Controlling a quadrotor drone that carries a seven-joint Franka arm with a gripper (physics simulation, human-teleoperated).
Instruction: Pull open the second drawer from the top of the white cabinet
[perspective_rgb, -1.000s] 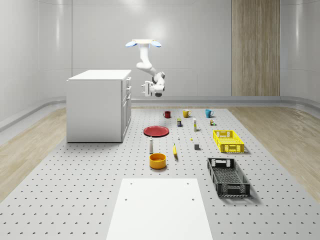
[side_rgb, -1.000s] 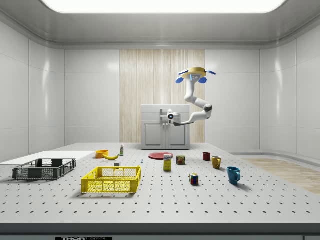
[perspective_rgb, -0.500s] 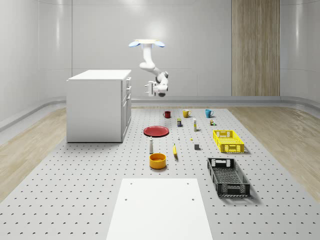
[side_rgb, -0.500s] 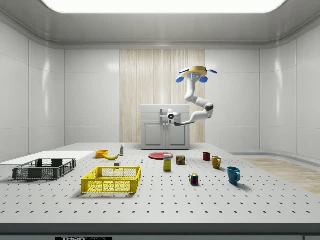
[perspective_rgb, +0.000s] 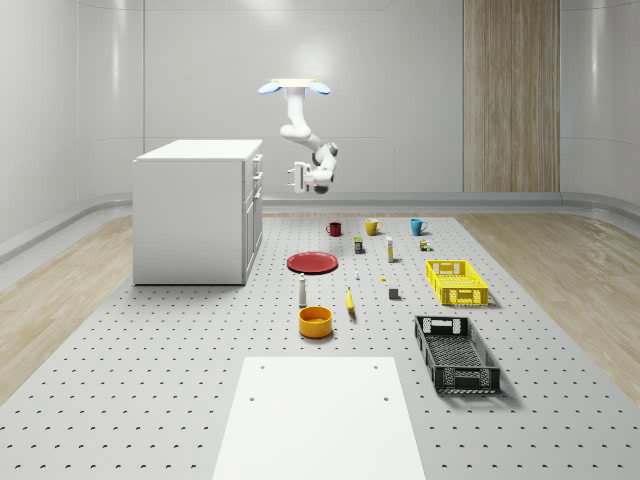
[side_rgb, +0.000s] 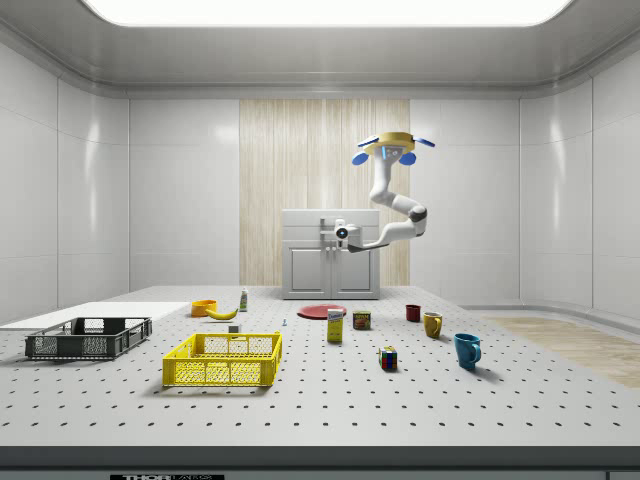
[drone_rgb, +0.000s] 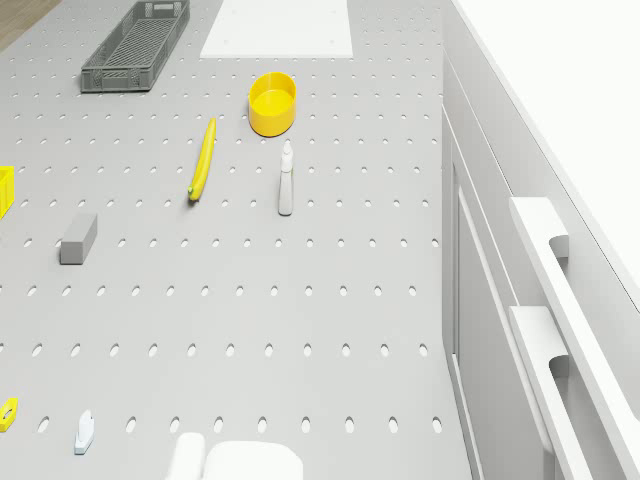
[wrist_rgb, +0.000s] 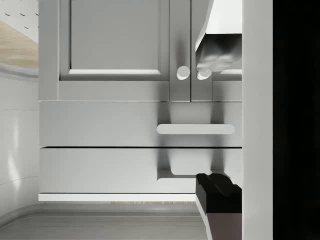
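The white cabinet (perspective_rgb: 195, 210) stands at the whole-scene view's left, with its drawers on the face toward the drone; it also shows as the cabinet (side_rgb: 330, 262) in the side view and the cabinet (drone_rgb: 560, 100) in the drone view. The drone (perspective_rgb: 294, 88) hovers beside that face, above the table. Its arm bends down to the gripper (perspective_rgb: 297, 177), level with the upper drawers and a short gap away from them. In the wrist view the gripper (wrist_rgb: 214, 122) is open, its fingers (wrist_rgb: 217, 192) still short of the second drawer's handle (wrist_rgb: 195, 129), not touching it.
On the pegboard table (perspective_rgb: 180, 380) past the cabinet lie a red plate (perspective_rgb: 312, 262), a bottle (perspective_rgb: 302, 290), an orange bowl (perspective_rgb: 315, 321), a banana (perspective_rgb: 350, 300), three mugs (perspective_rgb: 371, 227), a yellow crate (perspective_rgb: 457, 282) and a black crate (perspective_rgb: 456, 354). A white board (perspective_rgb: 320, 415) lies at the front.
The drone has shifted slightly toward the whole-scene view's right and the arm has held the gripper at about the same height, keeping it facing the drawers.
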